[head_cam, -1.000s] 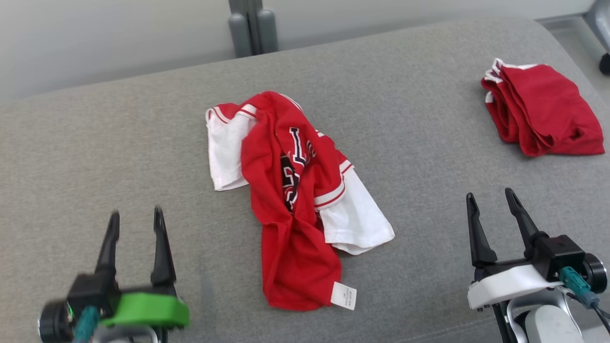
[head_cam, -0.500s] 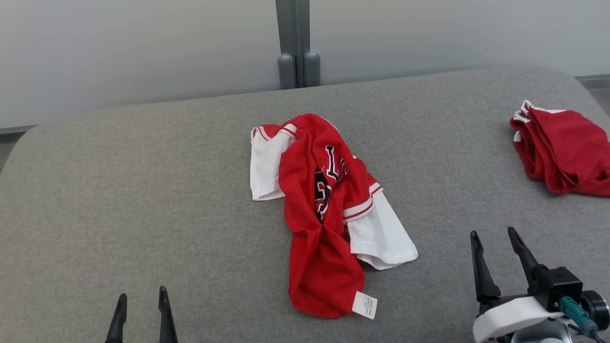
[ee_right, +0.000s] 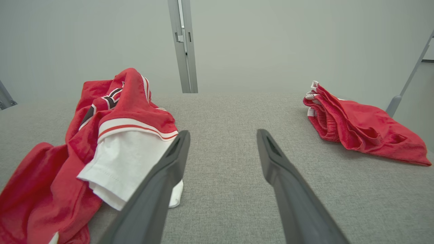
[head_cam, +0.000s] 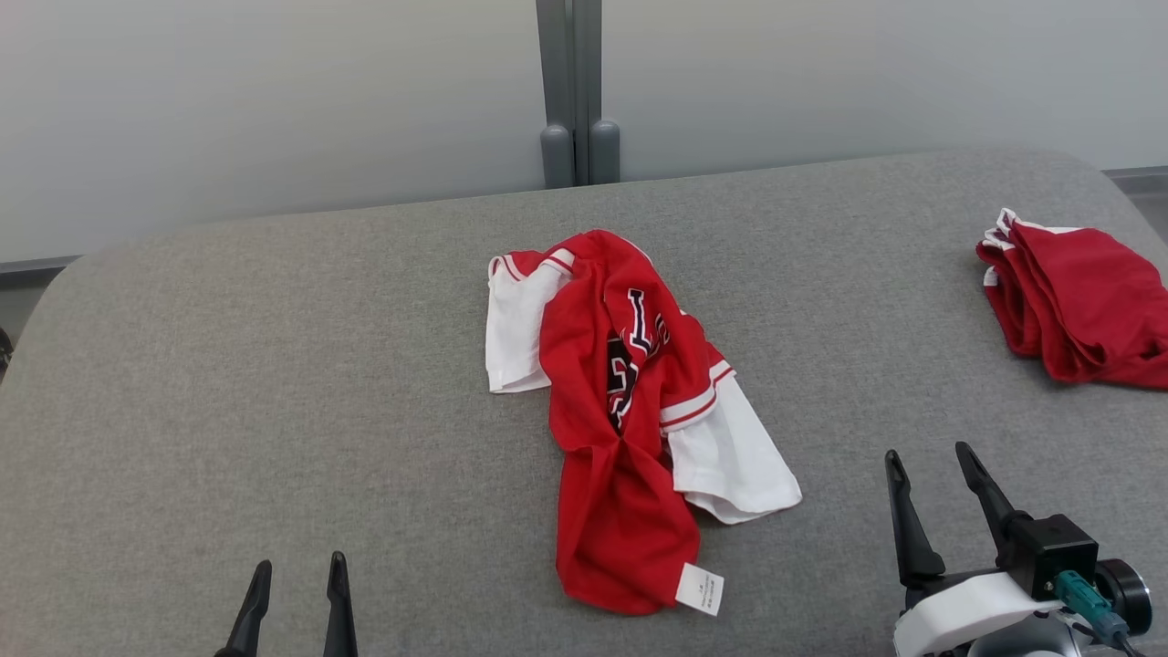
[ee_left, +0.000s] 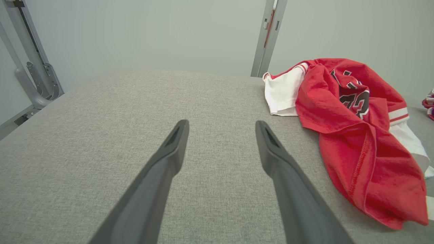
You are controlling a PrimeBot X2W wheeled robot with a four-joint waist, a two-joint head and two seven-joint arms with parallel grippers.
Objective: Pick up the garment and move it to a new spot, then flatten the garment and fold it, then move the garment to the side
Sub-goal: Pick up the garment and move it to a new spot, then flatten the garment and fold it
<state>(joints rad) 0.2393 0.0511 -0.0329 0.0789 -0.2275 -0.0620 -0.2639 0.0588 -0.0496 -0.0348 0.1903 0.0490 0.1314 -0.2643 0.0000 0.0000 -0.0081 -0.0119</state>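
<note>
Head view: you've got the garment (head_cam: 630, 429), a red jersey with white sleeves and dark lettering, lying crumpled near the middle of the grey cushion (head_cam: 274, 365), long axis running away from you, with a white tag (head_cam: 700, 589) at its near hem. One white sleeve sticks out at the far left, the other at the near right. The left gripper (head_cam: 300, 568) shows at the bottom edge as two dark fingers standing apart, nothing between them, well clear of the jersey on its left. The right gripper (head_cam: 928, 454) sits lower right with its fingers spread too, holding nothing, apart from the near sleeve. A second red garment (head_cam: 1077, 310) lies bunched at the far right edge of the cushion, well apart from the jersey. A grey post (head_cam: 578, 91) stands behind the cushion against a pale wall (head_cam: 274, 109). Left wrist view: your fingers are wide apart over bare grey fabric, and the jersey lies off to the right, not touched. Right wrist view: fingers are wide apart with bare cushion between them; the jersey sits on the left, and its white sleeve passes behind the left finger in that view; whether it touches, you cannot tell from here. The second red garment lies to the upper right.
</note>
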